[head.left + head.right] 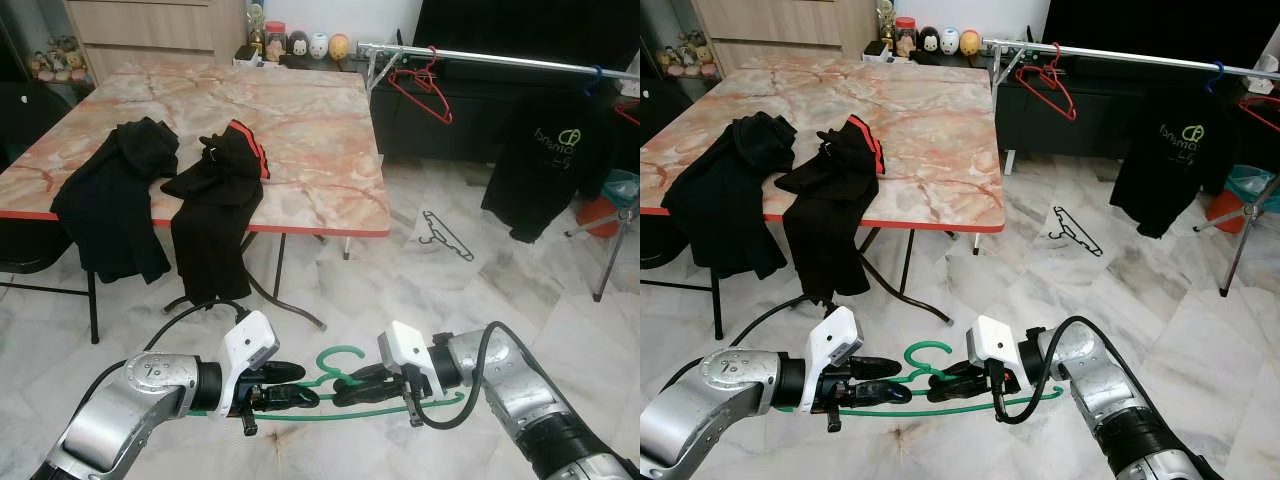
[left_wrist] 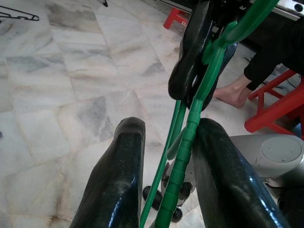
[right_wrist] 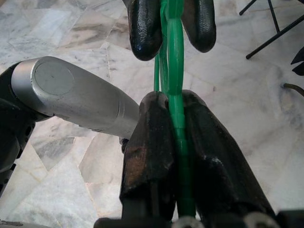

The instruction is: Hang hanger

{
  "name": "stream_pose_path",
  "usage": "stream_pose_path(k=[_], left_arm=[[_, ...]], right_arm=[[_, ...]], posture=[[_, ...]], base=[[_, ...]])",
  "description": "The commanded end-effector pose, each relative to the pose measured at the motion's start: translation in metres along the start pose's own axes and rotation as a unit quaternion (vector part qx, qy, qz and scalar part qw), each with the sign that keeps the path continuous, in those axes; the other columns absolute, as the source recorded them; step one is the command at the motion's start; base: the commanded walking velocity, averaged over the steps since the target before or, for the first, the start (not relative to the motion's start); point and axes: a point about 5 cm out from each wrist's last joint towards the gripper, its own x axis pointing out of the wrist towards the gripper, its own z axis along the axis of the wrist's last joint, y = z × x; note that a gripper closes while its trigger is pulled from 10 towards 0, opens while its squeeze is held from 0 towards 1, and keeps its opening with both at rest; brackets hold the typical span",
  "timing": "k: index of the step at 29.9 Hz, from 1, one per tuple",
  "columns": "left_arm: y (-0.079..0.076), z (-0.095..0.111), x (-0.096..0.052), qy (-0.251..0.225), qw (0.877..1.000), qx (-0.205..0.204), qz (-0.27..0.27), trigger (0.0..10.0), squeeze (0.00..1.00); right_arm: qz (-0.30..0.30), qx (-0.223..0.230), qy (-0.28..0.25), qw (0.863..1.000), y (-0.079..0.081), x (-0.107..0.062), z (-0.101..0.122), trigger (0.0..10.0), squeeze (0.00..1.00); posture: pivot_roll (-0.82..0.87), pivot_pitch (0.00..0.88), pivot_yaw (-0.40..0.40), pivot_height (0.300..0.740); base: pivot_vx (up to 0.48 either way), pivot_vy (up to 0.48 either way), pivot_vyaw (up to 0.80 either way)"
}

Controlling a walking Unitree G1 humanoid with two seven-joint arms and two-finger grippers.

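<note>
Green hanger (image 1: pixel 345 385) held low between both grippers

The right gripper (image 3: pixel 173 137) is clamped on its ribbed green wire; the left gripper (image 2: pixel 166 152) straddles it loosely, fingers apart. Shirt (image 1: pixel 545 160) lettering is illegible.

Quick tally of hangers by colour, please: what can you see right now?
Green hanger, held between both grippers: 1
Red hangers, on the rail: 2
Black hanger, lying on the floor: 1
Blue hanger hook, over the black T-shirt: 1
Total: 5
</note>
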Motion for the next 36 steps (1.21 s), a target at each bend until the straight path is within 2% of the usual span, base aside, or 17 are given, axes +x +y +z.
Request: stream_pose_path(k=[1,19,20,21,22,36], left_arm=[[-0.001,0.0022,0.0011,0.002,1.0,0.009,-0.003,0.0,0.0],[0.0023,0.0049,0.0,-0.006,1.0,0.009,0.006,0.0,0.0],[0.0028,0.0048,-0.0004,-0.006,1.0,0.01,0.007,0.0,0.0],[0.0028,0.0048,-0.0004,-0.006,1.0,0.01,0.007,0.0,0.0],[0.0033,0.0048,-0.0008,-0.006,1.0,0.01,0.008,0.0,0.0],[0.0075,0.0022,-0.0042,0.001,1.0,0.017,0.016,0.0,0.0]], right_arm=[[-0.001,-0.019,-0.009,1.0,-0.0016,-0.001,0.0079,10.0,0.0],[0.004,-0.02,-0.012,1.0,-0.0013,-0.0008,0.0081,10.0,0.0],[0.005,-0.02,-0.012,1.0,-0.0013,-0.0007,0.0079,10.0,0.17],[0.005,-0.02,-0.012,1.0,-0.0013,-0.0007,0.0079,10.0,0.17],[0.005,-0.02,-0.012,1.0,-0.0012,-0.001,0.0076,10.0,0.99],[0.022,-0.004,-0.03,0.999,0.0019,-0.005,0.0074,10.0,1.0]], posture=[[0.07,0.0,-0.075,0.736],[0.07,0.0,-0.074,0.736],[0.07,0.0,-0.074,0.736],[0.07,0.0,-0.074,0.736],[0.07,0.0,-0.074,0.736],[0.07,0.0,-0.075,0.736]], base=[[0.0,0.0,0.0],[0.0,0.0,0.0],[0.0,0.0,0.0],[0.0,0.0,0.0],[0.0,0.0,0.0],[0.0,0.0,0.0]])
